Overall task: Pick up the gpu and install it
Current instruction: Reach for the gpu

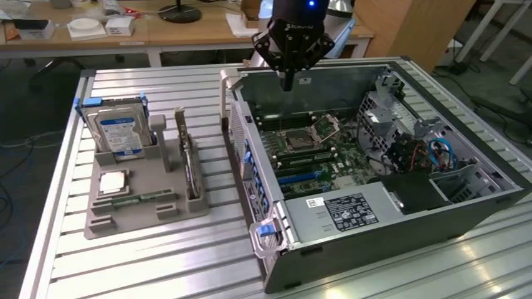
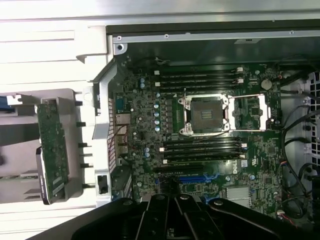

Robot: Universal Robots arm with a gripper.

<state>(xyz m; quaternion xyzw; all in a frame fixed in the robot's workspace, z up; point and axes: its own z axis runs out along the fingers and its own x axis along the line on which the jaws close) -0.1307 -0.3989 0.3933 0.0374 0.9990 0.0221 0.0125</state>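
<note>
Exterior view: the gripper [image 1: 288, 84] hangs over the back of the open PC case [image 1: 399, 230], closed tight and empty. The gpu [image 1: 190, 163] stands on edge in the grey holder [image 1: 133, 221] on the tabletop [image 1: 166, 268], near the hard drive [image 1: 121, 131], with the case wall between it and the gripper.

My exterior view looks obliquely down over the computer case [image 1: 365, 243] — wrist view, nearer, straight down; both share its motherboard [image 2: 145, 130].

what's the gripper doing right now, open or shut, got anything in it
Gripper: closed, holding nothing, above the open computer case; the gpu stands in the gray holder.
</note>
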